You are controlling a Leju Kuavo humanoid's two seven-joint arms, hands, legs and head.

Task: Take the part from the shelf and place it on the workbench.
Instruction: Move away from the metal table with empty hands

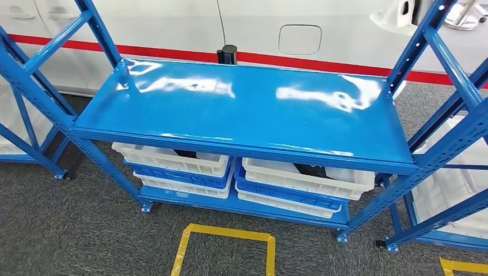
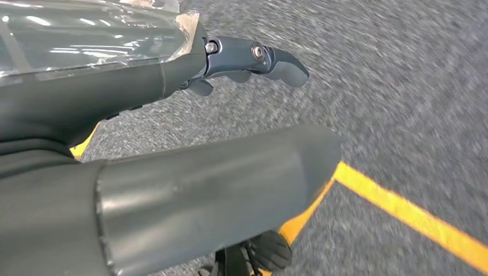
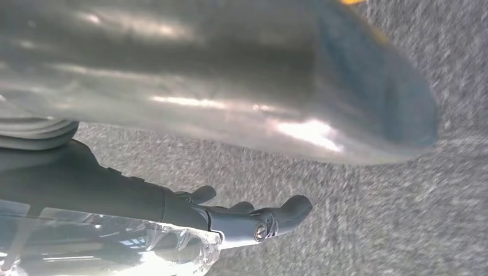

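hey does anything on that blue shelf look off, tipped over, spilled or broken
Nothing stands out. The blue shelf has a bare, glossy top with only light glare. Below it, the white and blue bins sit in two neat stacks, with dark items inside. No spill or damage shows.

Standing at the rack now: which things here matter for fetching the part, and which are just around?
For the job:
blue shelf rack
white and blue bins on its lower shelf, dark items inside
left hand, holding nothing
right hand, holding nothing

Just around:
yellow floor tape
neighbouring blue racks
black post
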